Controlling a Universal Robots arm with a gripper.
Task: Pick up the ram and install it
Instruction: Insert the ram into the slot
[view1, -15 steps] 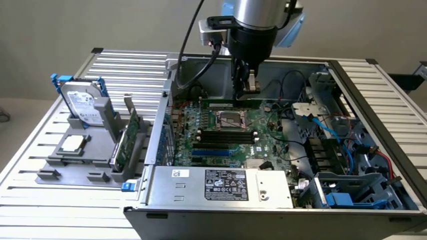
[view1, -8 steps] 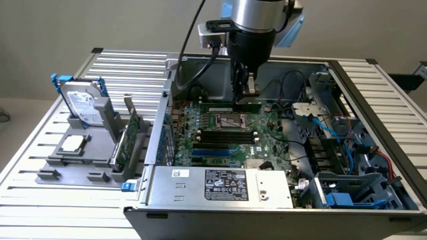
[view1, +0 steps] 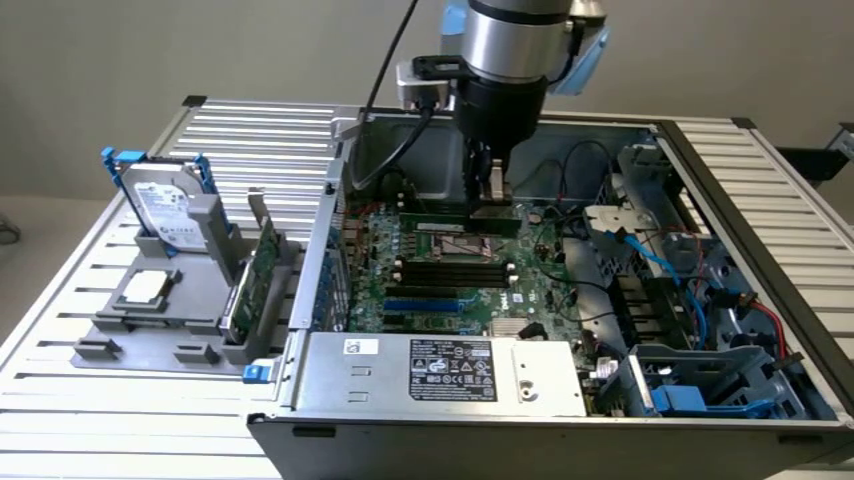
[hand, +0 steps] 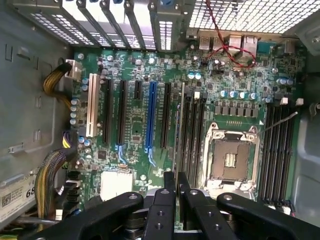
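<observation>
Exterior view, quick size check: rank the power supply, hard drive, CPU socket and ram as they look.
power supply: largest, though nearest the camera
hard drive
ram and CPU socket: too alike to rank; ram longer, socket broader

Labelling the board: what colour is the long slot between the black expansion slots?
The slot is blue; the wrist view shows it best.

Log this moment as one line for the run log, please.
end effector: shut on the ram | place: inside the computer case, over the motherboard by the CPU socket | seated: cannot tell
</observation>
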